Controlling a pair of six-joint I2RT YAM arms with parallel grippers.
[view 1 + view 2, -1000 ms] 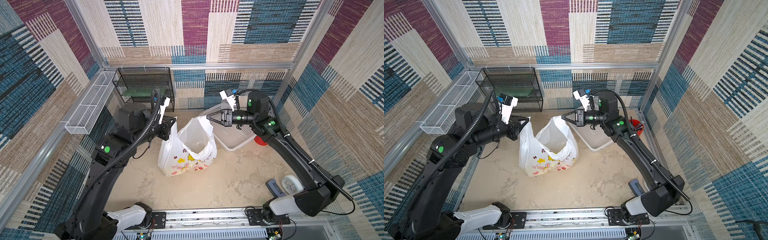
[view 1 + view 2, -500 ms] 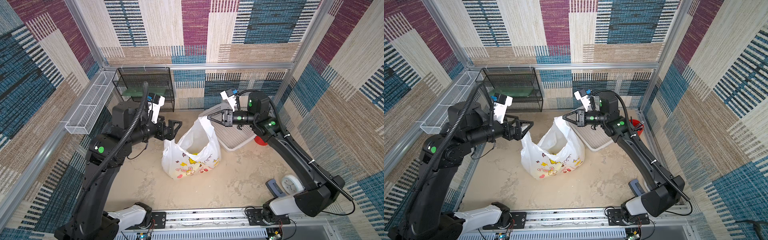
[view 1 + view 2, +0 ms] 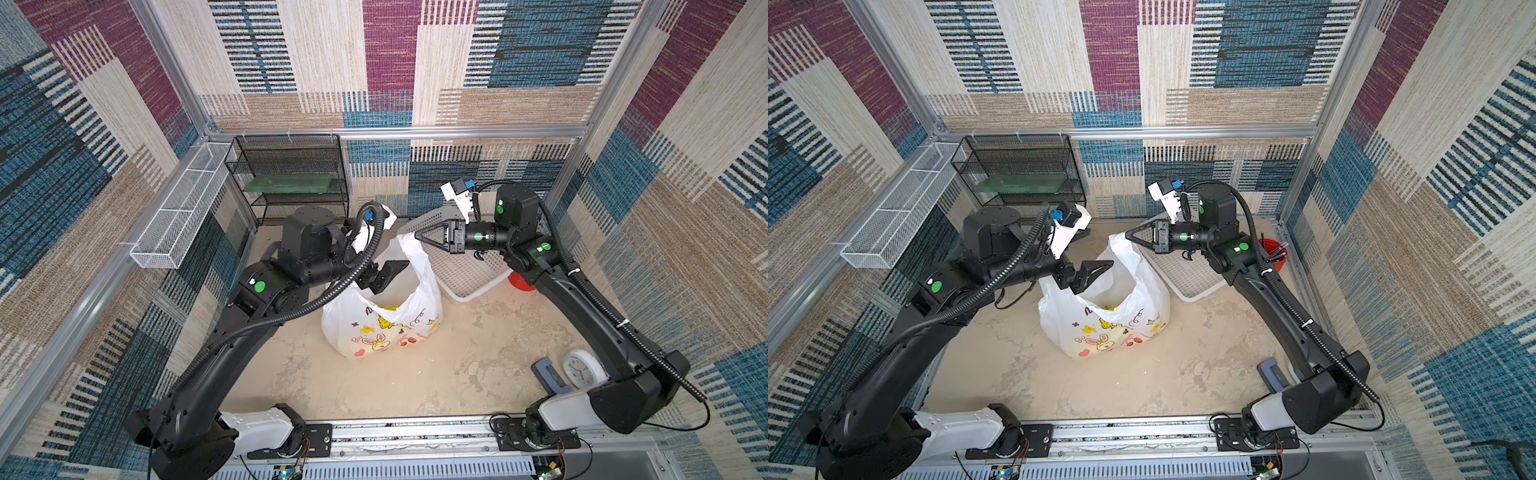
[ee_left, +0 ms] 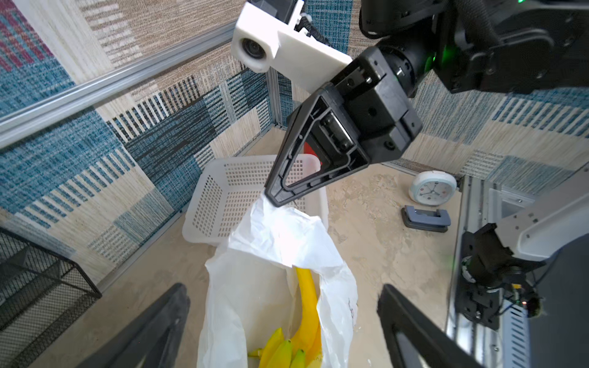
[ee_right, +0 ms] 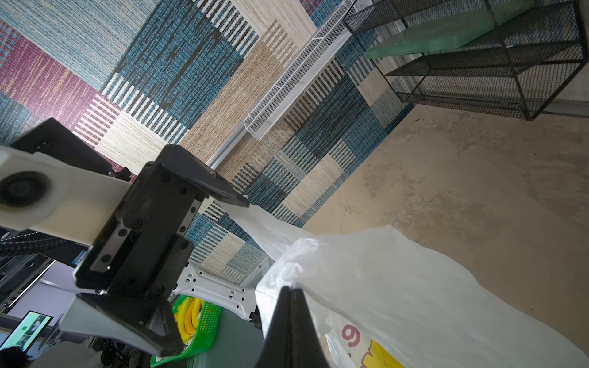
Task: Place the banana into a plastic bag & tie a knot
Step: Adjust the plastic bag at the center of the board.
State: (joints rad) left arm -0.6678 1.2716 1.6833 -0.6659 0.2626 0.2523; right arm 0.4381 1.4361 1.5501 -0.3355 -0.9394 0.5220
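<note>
Two grippers, one bag [image 3: 386, 328], and only one of them has hold of it right now. Bag sits about mid-table with its mouth gaping up and the printed side facing near, and the basket [image 3: 465, 270] is just behind it on the far right. Banana [image 4: 306, 306] is already down inside, you can see the yellow through the opening in the left wrist view. Right gripper [image 3: 417, 235] is pinched tight on the bag's far right handle, holding that corner up. Left gripper [image 3: 1090, 276] hangs over the bag's left rim with its jaws spread wide and nothing between them, and that side of the rim slumps low under it. So I'd say loading is done and we're at the start of tying, no knot anywhere yet. Next move, my guess: left keeps moving right over the mouth toward the handle the right gripper holds, then both bring the handles together and cross them. It's thin crinkly plastic, so it probably needs a proper pinch on a bunched bit or it'll slip out
</note>
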